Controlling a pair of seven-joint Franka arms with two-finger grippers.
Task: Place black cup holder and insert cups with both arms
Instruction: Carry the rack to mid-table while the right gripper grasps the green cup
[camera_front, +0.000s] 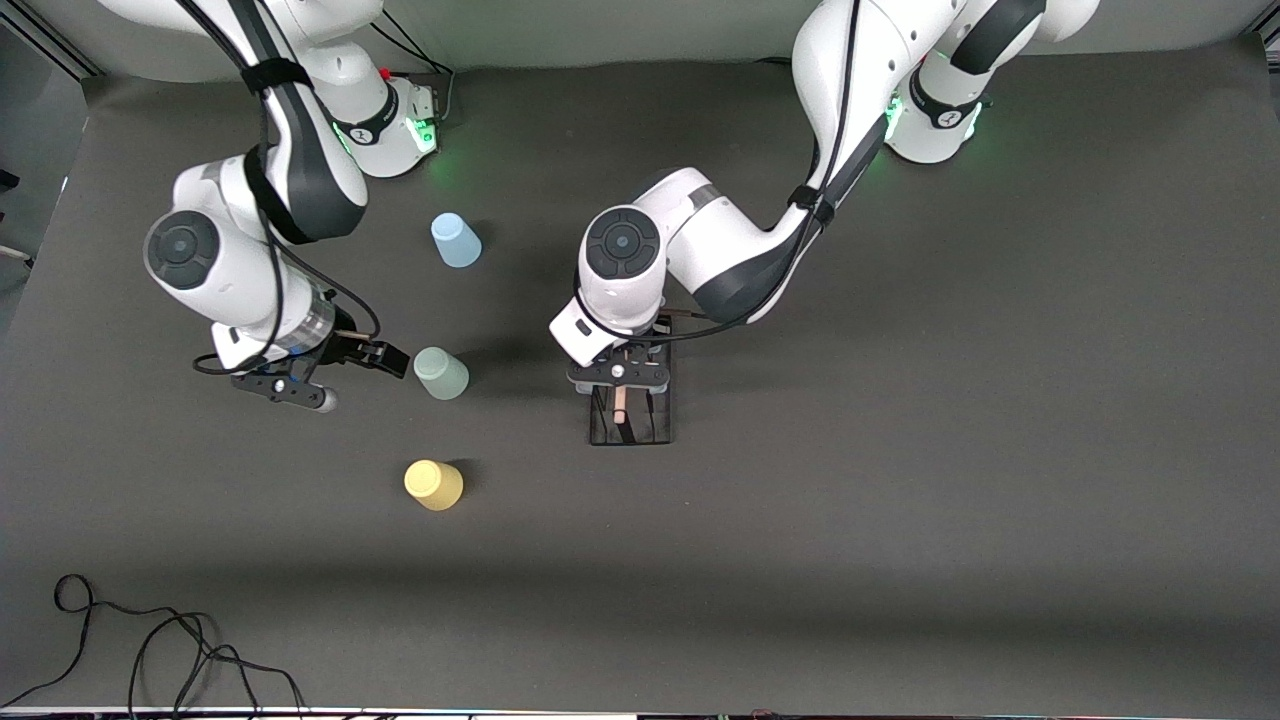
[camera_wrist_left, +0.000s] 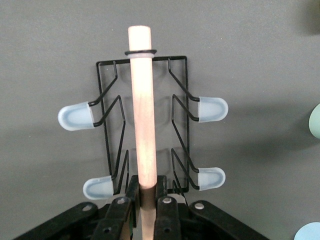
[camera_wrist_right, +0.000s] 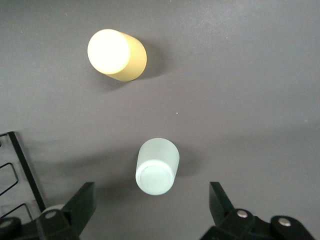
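Note:
The black cup holder (camera_front: 632, 420) is at the middle of the table, with its wooden rod handle (camera_wrist_left: 142, 110) and pale blue prong caps (camera_wrist_left: 212, 108) in plain view. My left gripper (camera_front: 620, 374) is shut on the near end of the rod, and it shows in the left wrist view (camera_wrist_left: 148, 197) too. The pale green cup (camera_front: 441, 373), the light blue cup (camera_front: 456, 241) and the yellow cup (camera_front: 434, 485) stand apart on the table toward the right arm's end. My right gripper (camera_front: 372, 357) is open and empty, beside the green cup (camera_wrist_right: 157, 166), whose flat end faces up. It does not touch the cup.
The yellow cup (camera_wrist_right: 116, 54) stands nearer the front camera than the green one, the blue cup farther. A corner of the holder (camera_wrist_right: 15, 165) shows in the right wrist view. A loose black cable (camera_front: 150, 650) lies at the table's near edge.

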